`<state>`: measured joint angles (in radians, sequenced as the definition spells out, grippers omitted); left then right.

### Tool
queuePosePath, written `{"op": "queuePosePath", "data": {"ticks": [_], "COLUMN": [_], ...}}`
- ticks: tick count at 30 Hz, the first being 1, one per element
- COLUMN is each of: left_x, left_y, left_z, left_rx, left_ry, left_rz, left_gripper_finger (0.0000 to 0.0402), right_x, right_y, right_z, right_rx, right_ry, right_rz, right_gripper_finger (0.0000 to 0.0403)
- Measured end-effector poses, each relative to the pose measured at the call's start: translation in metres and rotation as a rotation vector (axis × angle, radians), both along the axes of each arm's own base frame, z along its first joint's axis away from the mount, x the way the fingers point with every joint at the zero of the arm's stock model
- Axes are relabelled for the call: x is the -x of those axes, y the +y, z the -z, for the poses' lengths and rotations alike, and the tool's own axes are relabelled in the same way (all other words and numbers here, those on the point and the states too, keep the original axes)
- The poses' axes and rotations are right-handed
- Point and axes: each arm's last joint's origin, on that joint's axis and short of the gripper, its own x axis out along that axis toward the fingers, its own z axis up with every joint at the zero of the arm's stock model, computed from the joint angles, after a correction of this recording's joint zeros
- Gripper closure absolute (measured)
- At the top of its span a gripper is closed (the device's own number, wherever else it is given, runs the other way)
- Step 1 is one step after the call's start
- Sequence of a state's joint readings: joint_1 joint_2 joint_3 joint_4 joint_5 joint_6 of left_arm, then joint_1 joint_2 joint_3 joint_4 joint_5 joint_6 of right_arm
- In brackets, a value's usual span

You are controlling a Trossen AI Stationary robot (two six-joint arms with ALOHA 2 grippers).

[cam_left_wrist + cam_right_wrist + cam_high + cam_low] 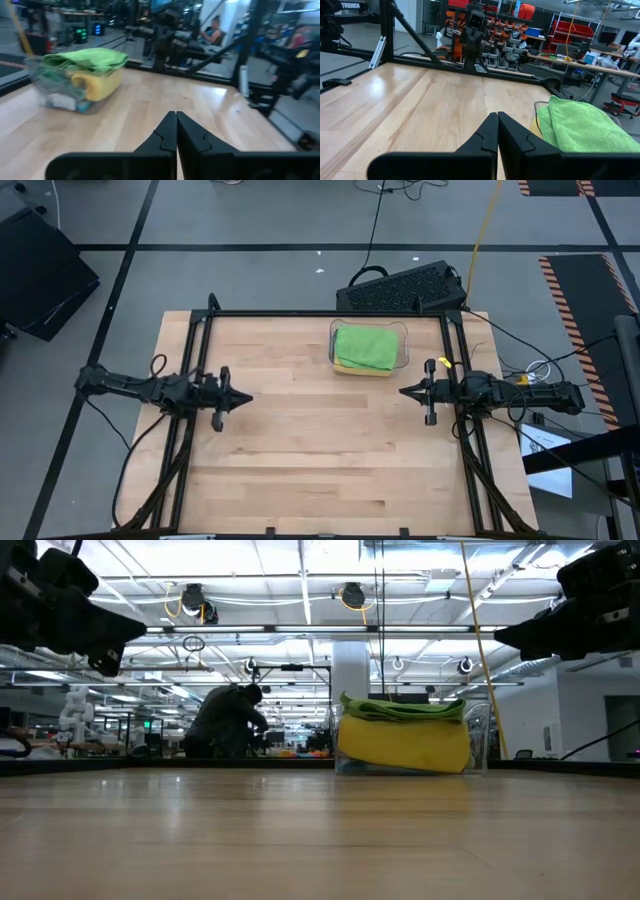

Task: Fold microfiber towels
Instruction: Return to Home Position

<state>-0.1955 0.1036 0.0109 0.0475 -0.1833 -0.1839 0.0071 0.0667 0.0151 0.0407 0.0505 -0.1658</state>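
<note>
A stack of folded microfiber towels (366,348) sits in a clear plastic bin (404,356) at the table's far middle, a bright green one on top and a yellow one (404,745) under it. My left gripper (246,397) hovers shut over the table's left side, pointing level toward the right. My right gripper (404,392) hovers shut over the right side, pointing level toward the left, just near of the bin. In the wrist views each pair of fingers (176,131) (498,131) is closed with nothing between them.
Black frame rails (320,313) run along the table's far, left and right sides. A black case sits on the floor beyond the far edge. A person (225,720) works in the room behind. Bare wood (320,450) spans the table's middle and near part.
</note>
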Motion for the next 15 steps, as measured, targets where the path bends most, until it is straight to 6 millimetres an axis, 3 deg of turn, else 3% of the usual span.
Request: {"op": "queuePosePath", "data": {"ticks": [6,15], "left_x": [0.0055,0.0056], "left_y": [-0.0011,0.0059], "left_z": [-0.0055,-0.0062], "left_rx": [-0.024,-0.087], "left_ry": [-0.069,-0.079], "left_rz": [0.076,0.009], "left_gripper_finger": [0.0399,0.0400], "right_x": [0.0000,0.0000], "right_y": [0.0000,0.0000], "right_z": [0.0000,0.0000], "right_rx": [0.000,0.000], "right_ry": [0.000,0.000], "right_rz": [0.000,0.000], "right_gripper_finger": [0.0403,0.0403]}}
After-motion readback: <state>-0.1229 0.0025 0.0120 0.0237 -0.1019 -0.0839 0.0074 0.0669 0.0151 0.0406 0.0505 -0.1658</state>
